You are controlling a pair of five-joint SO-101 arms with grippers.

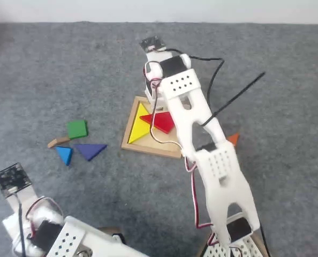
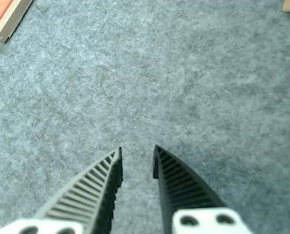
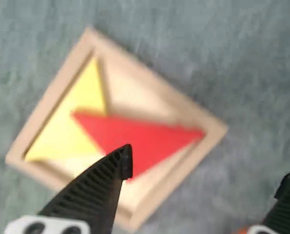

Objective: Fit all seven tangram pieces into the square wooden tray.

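Grey carpet (image 1: 52, 69): right gripper (image 3: 208, 165), jaws spread, over red triangle piece (image 1: 164, 122) in square wooden tray (image 1: 148, 150); prob nudge it toward 3 o'clock, off yellow triangle piece (image 1: 139, 128). Left gripper (image 2: 137, 153) ajar.

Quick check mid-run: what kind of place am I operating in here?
Probably a hobby or lab test bench rather than a factory floor. A grey carpet-like mat covers the table, the white arms trail loose cables, and the job is a wooden tray with tangram pieces.
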